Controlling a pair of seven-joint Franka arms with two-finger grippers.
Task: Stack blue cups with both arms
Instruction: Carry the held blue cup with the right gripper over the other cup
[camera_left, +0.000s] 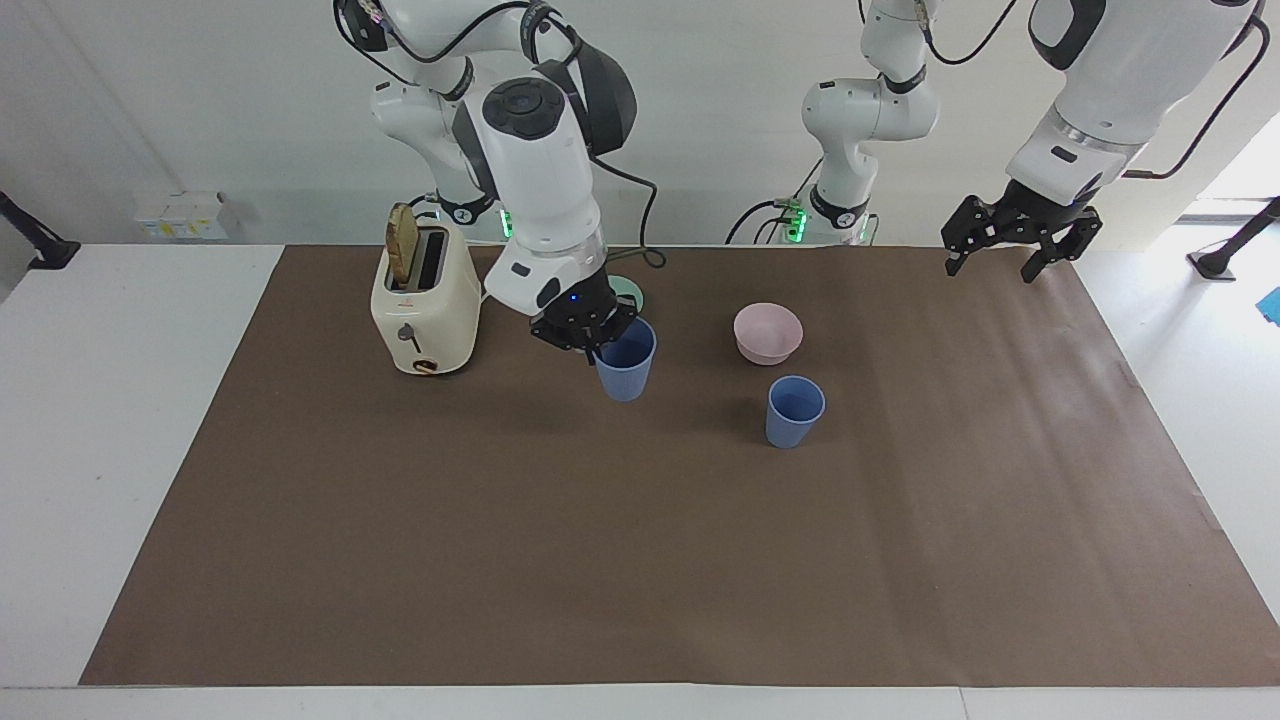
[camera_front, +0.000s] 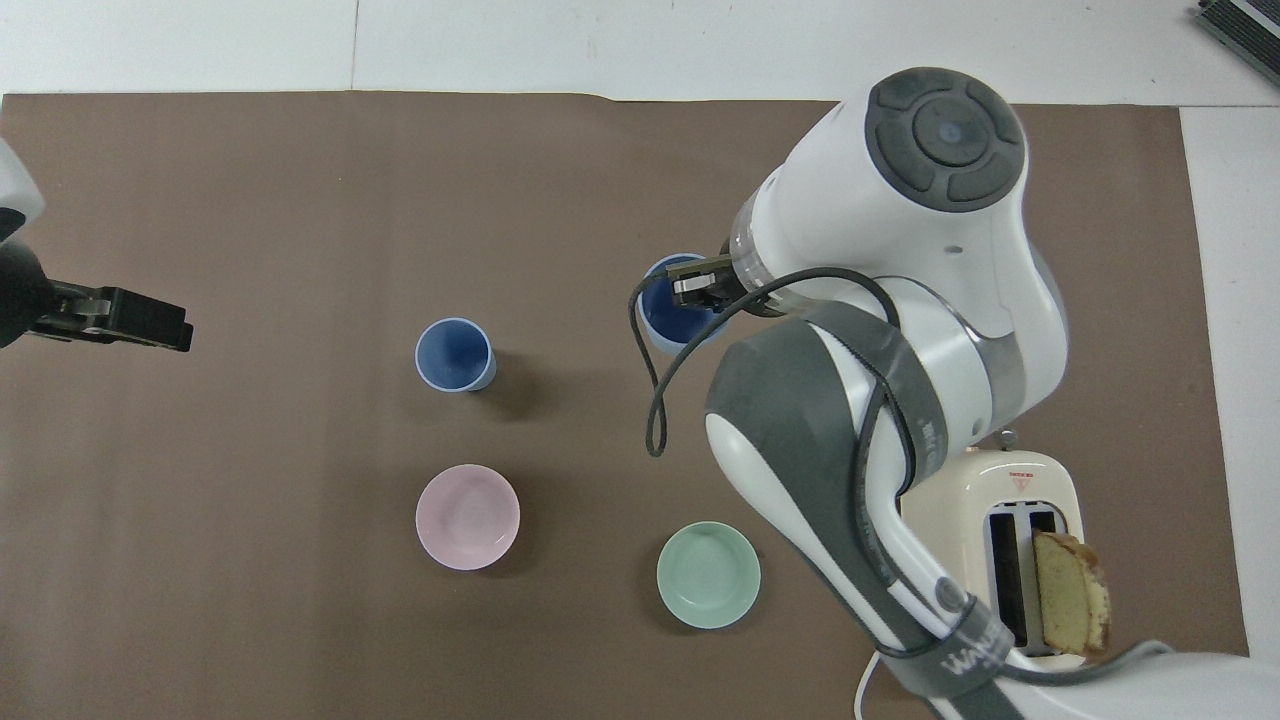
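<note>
Right claw (camera_left: 598, 350): mine, clamped on the rim of one blue cup, one finger inside the cup and one outside.
Held cup (camera_left: 626, 360): upright in my right claw, lifted off the counter, over the brown mat near its middle, with its shadow on the mat below.
Other cup (camera_left: 795, 411): stands upright and alone on the mat, toward my left arm's end, well apart from the held cup.
Left claw (camera_left: 1018, 241): mine too, fingers spread apart and holding nothing, waiting up in the air over the edge of the mat at my left arm's end.
Pink bowl (camera_left: 768, 333): on the mat, just beside the standing cup and nearer to me than it.
Green bowl (camera_front: 708, 574): on the mat, nearer to me than the held cup; in the facing view my right arm hides most of it.
Toaster (camera_left: 425, 303): cream, at my right arm's end of the mat, with a slice of bread (camera_left: 403, 244) sticking up from one slot.
Counter (camera_left: 120, 420): white, with the brown mat (camera_left: 640, 560) covering most of it.
</note>
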